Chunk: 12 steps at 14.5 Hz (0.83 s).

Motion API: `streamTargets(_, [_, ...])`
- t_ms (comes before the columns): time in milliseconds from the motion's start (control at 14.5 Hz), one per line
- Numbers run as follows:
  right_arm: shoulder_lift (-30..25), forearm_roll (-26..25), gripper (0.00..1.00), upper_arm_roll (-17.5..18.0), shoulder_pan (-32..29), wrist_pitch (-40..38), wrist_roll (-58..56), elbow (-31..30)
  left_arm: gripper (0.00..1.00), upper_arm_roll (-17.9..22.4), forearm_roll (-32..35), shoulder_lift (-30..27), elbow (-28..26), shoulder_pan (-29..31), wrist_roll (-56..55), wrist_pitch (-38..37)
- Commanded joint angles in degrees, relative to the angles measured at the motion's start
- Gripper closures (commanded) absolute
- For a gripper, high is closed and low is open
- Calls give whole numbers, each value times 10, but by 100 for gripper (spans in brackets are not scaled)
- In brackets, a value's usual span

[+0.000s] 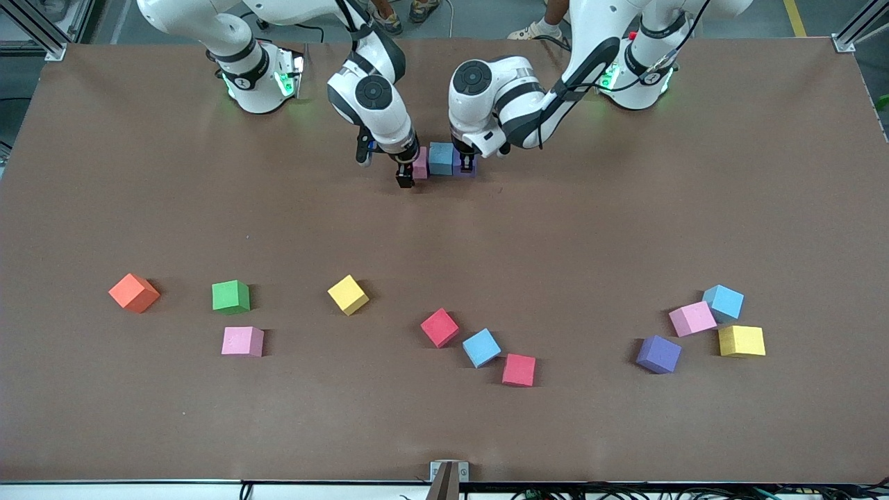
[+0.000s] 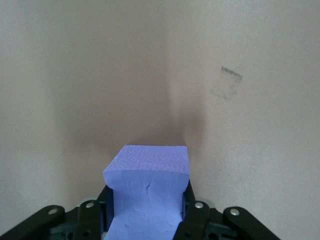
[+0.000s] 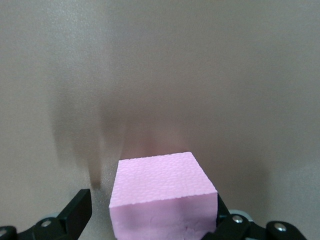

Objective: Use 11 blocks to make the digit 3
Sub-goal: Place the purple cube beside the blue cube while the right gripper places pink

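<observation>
Between the left gripper's [image 2: 148,212] fingers [image 2: 192,220] sits a purple cube [image 2: 150,190], pinched tight on both sides (the front view hides most of it under the wrist). The right gripper [image 3: 150,220] stands spread around a pink cube [image 3: 162,200], a clear gap on one side, its grip let go. From the front, these two flank a light blue cube [image 1: 440,158] in a touching row of three, close to the arms' bases, the pink one toward the right arm's end.

The table [image 1: 139,173] is brown and matte; shoes show on the grey floor above its edge.

Loose cubes lie nearer the front camera: orange [image 1: 134,292], green [image 1: 230,296], pink [image 1: 242,341], yellow [image 1: 348,294], red [image 1: 439,327], blue [image 1: 481,348], another red [image 1: 519,369], purple [image 1: 658,354], pink [image 1: 692,319], blue [image 1: 723,303], yellow [image 1: 741,341] — eleven in all.
</observation>
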Motion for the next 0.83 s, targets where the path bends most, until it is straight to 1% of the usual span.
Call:
streamTargets(0, [-17,-10,0,-8,10,-21,12,3,99,0,32,16,11,-10,-84,7])
streamTargets(276, [-43,-10,0,-7,10,-71,12,3,99,0,32,18,11,-13,-85,7])
streamTargets(345, [-48,-10,0,-7,10,-82,12,3,97,0,32,20,11,-13,-85,7])
streamTargets(414, [-54,-10,0,-7,10,-92,12,3,75,0,32,21,11,-13,-84,7])
streamTargets(483, [-60,-10,0,-7,9,-97,12,3,14,0,38,21,12,-12,-84,7])
streamTargets(552, [-66,-10,0,-7,7,-100,12,3,0,0,40,19,13,-11,-85,4])
streamTargets(690, [-77,-10,0,-7,3,-100,13,5,0,-2,41,8,13,-7,-92,-10])
streamTargets(759, [-82,-10,0,-7,3,-101,13,6,0,-3,41,2,18,-8,-92,-34])
